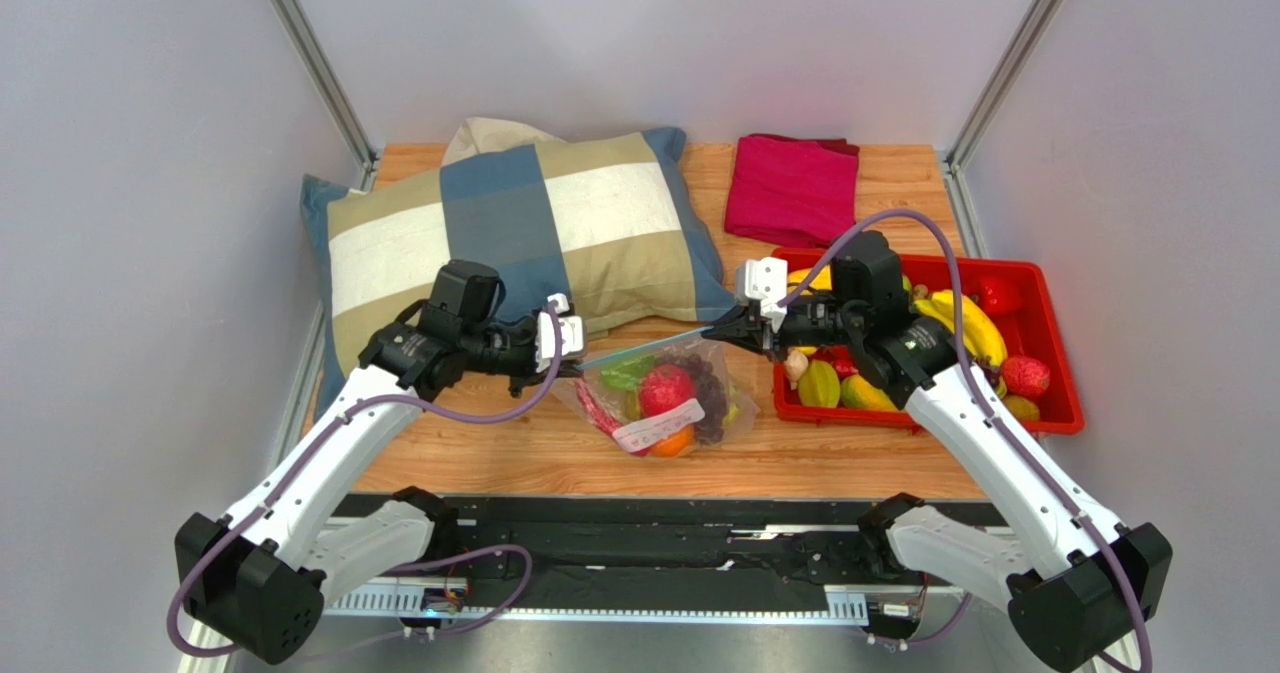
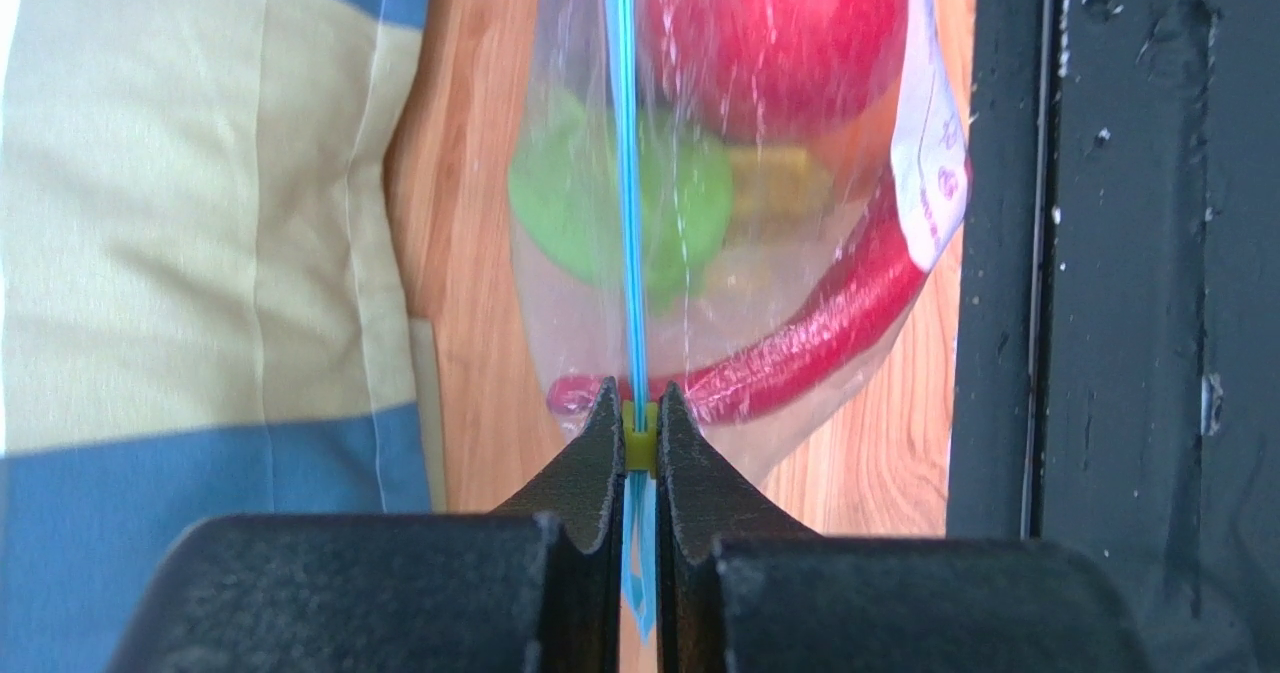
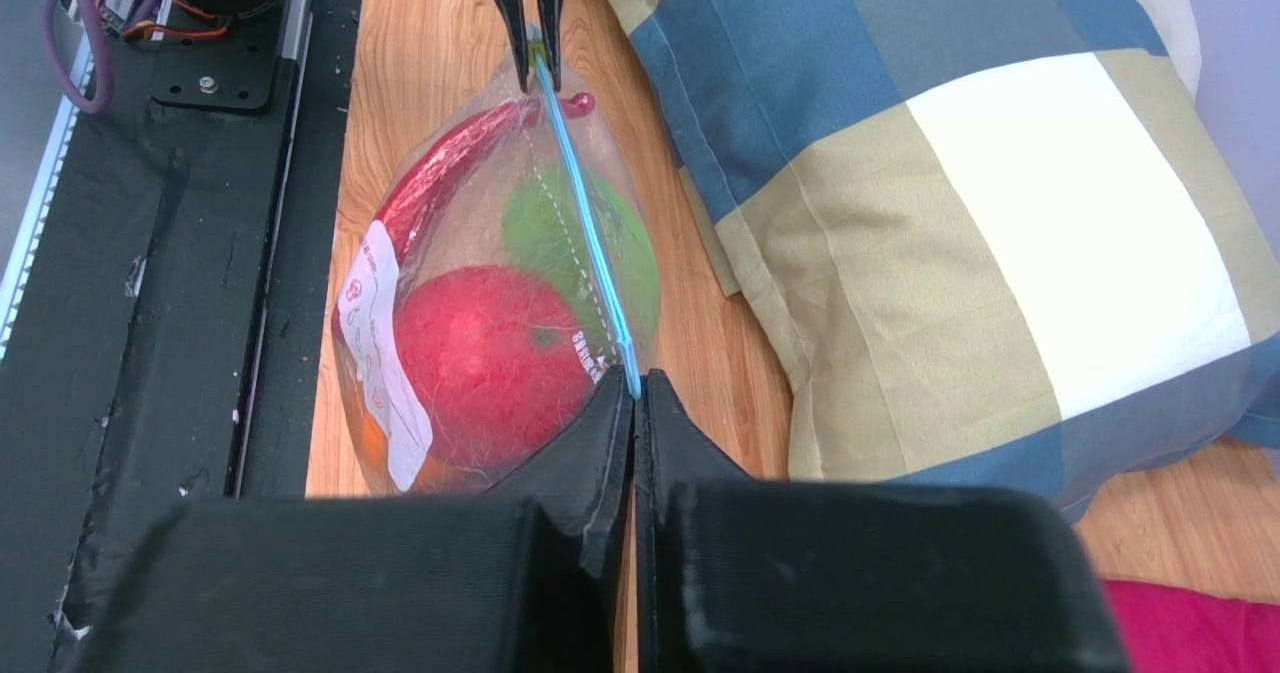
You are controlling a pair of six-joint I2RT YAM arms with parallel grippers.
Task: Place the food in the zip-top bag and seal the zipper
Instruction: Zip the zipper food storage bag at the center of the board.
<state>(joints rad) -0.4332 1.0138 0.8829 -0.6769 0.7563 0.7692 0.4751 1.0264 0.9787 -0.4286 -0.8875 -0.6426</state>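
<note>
The zip-top bag (image 1: 661, 397) hangs over the wooden table (image 1: 481, 463) close to its near edge, between the two arms. Inside it are a red apple (image 1: 666, 388), a green piece (image 2: 579, 193), a red chili (image 2: 819, 336) and an orange piece (image 1: 675, 442). The left gripper (image 1: 576, 355) pinches the left end of the teal zipper (image 2: 628, 178), and the right gripper (image 1: 721, 331) pinches its right end. A checked pillow (image 1: 511, 238) covers the far left of the table. A folded red cloth (image 1: 792, 189) lies far right, and a red tray (image 1: 1056, 403) holding more food (image 1: 969, 328) sits at the right. Pale grey walls (image 1: 150, 253) and metal posts (image 1: 308, 51) enclose the table. A black rail (image 1: 661, 538) runs along its near edge.
</note>
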